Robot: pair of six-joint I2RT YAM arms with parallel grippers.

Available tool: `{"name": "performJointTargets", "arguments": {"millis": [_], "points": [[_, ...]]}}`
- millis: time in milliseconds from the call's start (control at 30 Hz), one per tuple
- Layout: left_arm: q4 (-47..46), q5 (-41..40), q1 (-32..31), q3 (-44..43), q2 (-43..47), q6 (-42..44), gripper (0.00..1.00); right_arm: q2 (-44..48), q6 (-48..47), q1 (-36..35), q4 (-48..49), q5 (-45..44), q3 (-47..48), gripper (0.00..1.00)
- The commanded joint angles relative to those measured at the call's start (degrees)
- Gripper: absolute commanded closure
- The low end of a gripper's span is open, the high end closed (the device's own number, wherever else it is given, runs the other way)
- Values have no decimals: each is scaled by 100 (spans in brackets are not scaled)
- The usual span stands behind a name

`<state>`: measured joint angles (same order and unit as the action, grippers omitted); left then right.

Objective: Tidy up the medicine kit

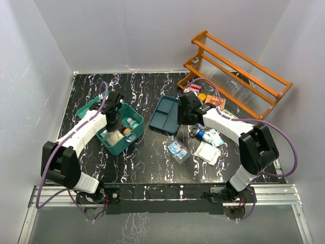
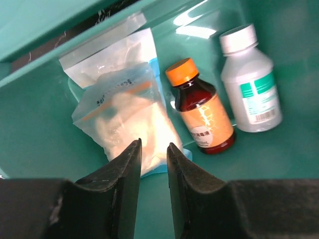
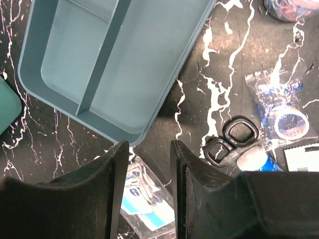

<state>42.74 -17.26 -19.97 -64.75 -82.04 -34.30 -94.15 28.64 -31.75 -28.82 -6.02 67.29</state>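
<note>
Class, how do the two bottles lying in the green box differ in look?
The brown bottle has an orange cap and orange label; the white bottle has a white cap and green-printed label. The brown bottle is dark, the white bottle pale. Both lie side by side in the medicine kit.

Print on the brown bottle [image 2: 205,119], white bottle [image 2: 250,84] and bag [image 2: 124,112] is illegible.

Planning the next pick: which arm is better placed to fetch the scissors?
Right: the right gripper hovers near the scissors; the left gripper is over the medicine kit.
</note>
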Motion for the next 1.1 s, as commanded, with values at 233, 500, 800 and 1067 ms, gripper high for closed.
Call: {"name": "performJointTargets", "arguments": {"millis": [233, 500, 800, 1067], "points": [[115, -96, 140, 377, -618, 71, 69, 472, 45, 3, -208, 321, -597, 55], [95, -214, 186, 437, -822, 126, 64, 436, -20, -60, -243, 361, -752, 53], [399, -65, 183, -280, -542, 317, 52, 372, -227, -470, -535, -7, -703, 50], [566, 136, 184, -860, -33, 415, 46, 238, -1066, -696, -470, 296, -938, 49]]}}
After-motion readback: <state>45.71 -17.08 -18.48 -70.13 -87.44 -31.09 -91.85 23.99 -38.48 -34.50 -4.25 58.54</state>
